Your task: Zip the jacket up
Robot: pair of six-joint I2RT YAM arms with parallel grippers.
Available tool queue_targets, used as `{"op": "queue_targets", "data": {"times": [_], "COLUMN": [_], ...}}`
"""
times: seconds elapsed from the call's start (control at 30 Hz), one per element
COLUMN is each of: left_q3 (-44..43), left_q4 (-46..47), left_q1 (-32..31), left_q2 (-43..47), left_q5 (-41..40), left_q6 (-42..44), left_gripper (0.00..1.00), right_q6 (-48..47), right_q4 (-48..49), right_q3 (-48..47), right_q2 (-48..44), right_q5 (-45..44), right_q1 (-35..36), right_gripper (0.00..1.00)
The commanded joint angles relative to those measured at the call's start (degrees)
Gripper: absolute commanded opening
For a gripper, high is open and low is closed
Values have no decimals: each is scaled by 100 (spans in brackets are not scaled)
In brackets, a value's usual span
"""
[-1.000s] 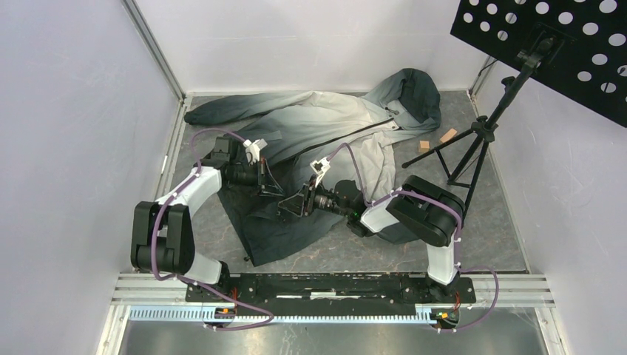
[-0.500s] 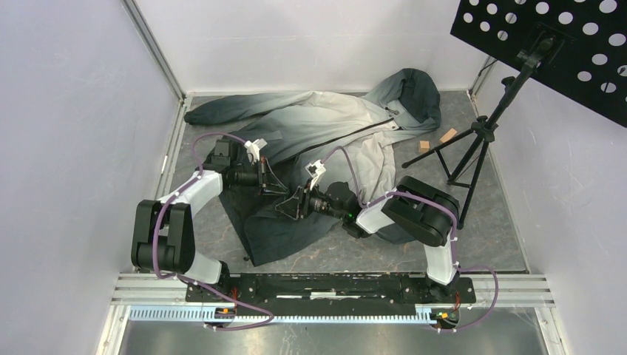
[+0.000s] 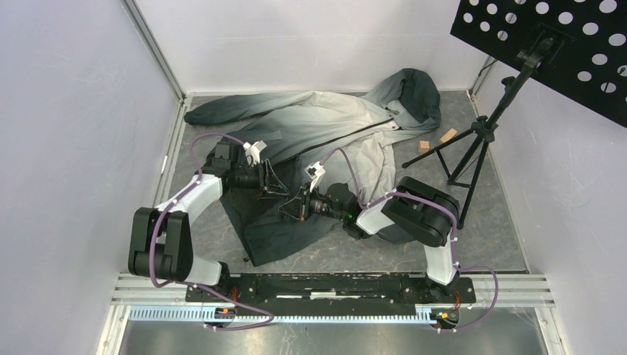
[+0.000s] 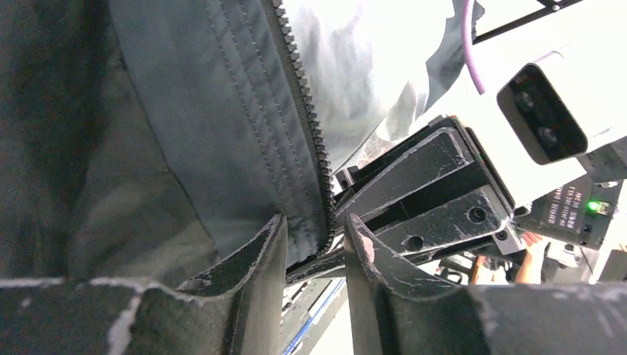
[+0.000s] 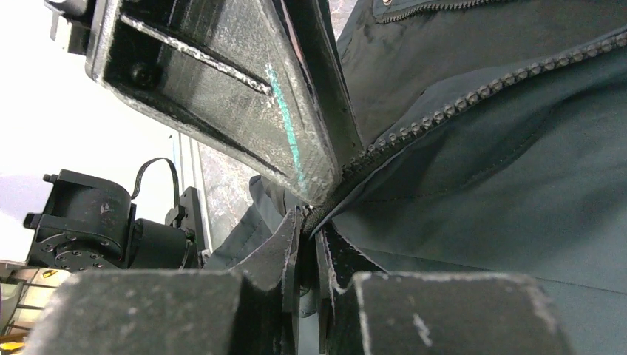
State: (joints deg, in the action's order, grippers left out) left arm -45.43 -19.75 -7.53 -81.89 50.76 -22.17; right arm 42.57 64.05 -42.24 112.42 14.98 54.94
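The jacket (image 3: 333,122) lies spread on the table, hood at the far right, dark hem nearest me. Its dark zipper (image 3: 355,133) runs diagonally down the front. My left gripper (image 3: 276,188) is at the lower front opening. In the left wrist view (image 4: 314,229) its jaws stand slightly apart, with the toothed zipper edge (image 4: 303,111) between them, lying against the left finger (image 4: 259,259). My right gripper (image 3: 290,210) is just beside it. In the right wrist view (image 5: 310,222) it is pinched shut on the same zipper edge (image 5: 458,107).
A black tripod music stand (image 3: 473,140) stands at the right, its perforated desk overhanging the far right corner. Two small wooden blocks (image 3: 436,140) lie by the hood. White walls close in the left, back and right. The arms' mounting rail (image 3: 325,285) runs along the front.
My right gripper has lowered a little and closed on the zipper edge. The left gripper has opened slightly. The two grippers sit about as close together as before.
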Motion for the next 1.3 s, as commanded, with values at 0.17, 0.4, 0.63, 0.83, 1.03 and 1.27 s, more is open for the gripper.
{"op": "queue_targets", "data": {"times": [0.17,0.4,0.63,0.83,1.03,1.27], "left_q3": [65,-13,-89,-45,-24,-98], "left_q4": [-16,104,235,79,-114,-363], "left_q1": [-256,-521,-521,-521,-521,-521], "left_q2": [147,-158,65,318,419,400], "left_q5": [-670,-712,-16,373,590,708], "left_q6": [-186,-319,-401,-243,82,483], "left_gripper": [46,11,2,2,2,2], "right_q6": [-108,-410,-1033,-883,-735,-887], "right_q4": [373,-33,-297,535,1611,1385], "right_q3": [31,-20,578,1087,1337,1286], "right_q2": [-291,-469,-1051,-1209,-1076,-1068], "right_q5": [113,137,317,866,1462,1517], "right_q1": [36,35,-52,-419,-484,-510], "right_gripper": [11,16,55,62,68,72]}}
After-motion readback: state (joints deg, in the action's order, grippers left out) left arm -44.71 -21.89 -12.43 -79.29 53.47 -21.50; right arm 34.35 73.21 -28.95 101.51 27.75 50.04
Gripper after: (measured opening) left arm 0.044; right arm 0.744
